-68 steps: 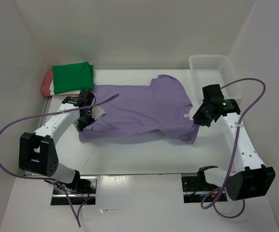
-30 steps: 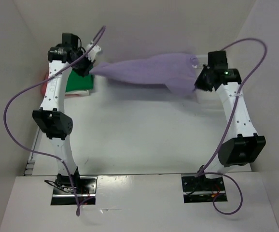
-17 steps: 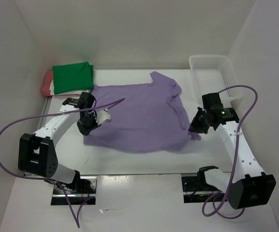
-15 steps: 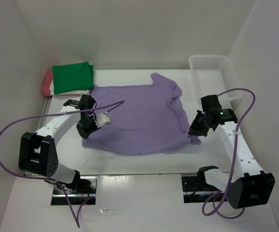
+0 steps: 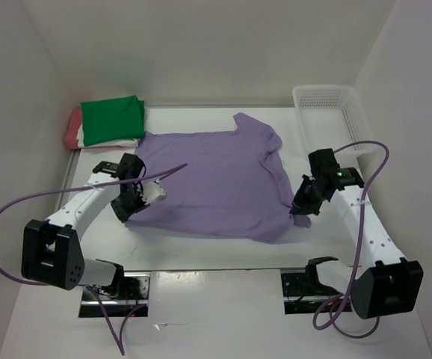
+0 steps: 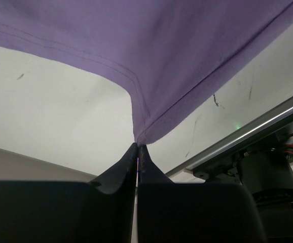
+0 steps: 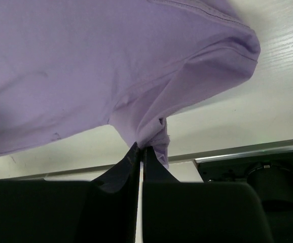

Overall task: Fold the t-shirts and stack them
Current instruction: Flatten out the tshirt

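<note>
Left gripper (image 5: pixel 128 203): fingers pressed together, pinching the hem corner of the purple shirt (image 5: pixel 216 176), close to the table's (image 5: pixel 201 250) left edge.
Left-hand corner: the cloth rises off the tabletop up to the fingertips.
Right gripper (image 5: pixel 300 211): fingers together, clamped on a bunched fold at the shirt's near right corner.
Right-hand corner: rumpled and rolled under, lifted a little above the tabletop.
Purple shirt: spread mostly flat across the middle of the table, held between the two grippers.
Green shirt (image 5: pixel 112 117): folded, on top of a stack in the far left corner.
Red shirt (image 5: pixel 73 128): under the green one, its edge showing on the left.
Basket (image 5: pixel 328 105): far right corner, apart from the purple shirt.
</note>
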